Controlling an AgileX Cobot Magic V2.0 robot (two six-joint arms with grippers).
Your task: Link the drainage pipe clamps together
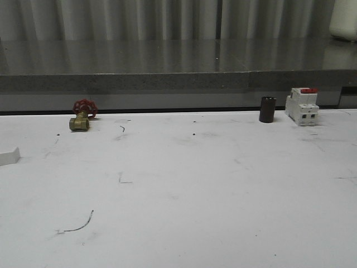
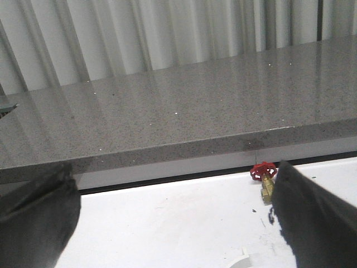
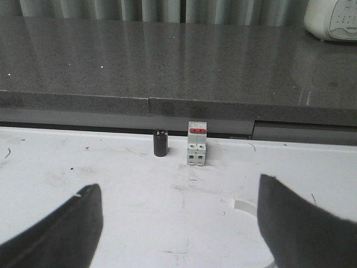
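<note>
Two tools hang wide open with nothing between their prongs: the left tool (image 2: 173,170) and the right tool (image 3: 179,183) both show dark prongs spread well apart over the bare white counter (image 1: 184,212). Nearest the right tool, in its wrist view, a thin white arc (image 3: 244,204) lies flat on the counter just inside the prong on that side, curving away under it. It looks like the rim of one clamp half, so the right arm is the closer one to it. In the left wrist view a white sliver (image 2: 243,258) pokes in at the frame's edge, near that tool. In the front view a white block (image 1: 9,156) sits at the far left edge of the counter, cut off by the frame. It may be the flat end tab of the other half, in which case it falls to the left arm. Neither piece shows enough to tell which way its long axis runs or where its open side faces, and that is what any pick-up would turn on. Far back on the left stands a brass valve (image 1: 81,119) with a red wheel. Far back on the right stand a black cylinder (image 1: 267,109) and a white breaker (image 1: 302,106), against the grey ledge (image 1: 167,82).
</note>
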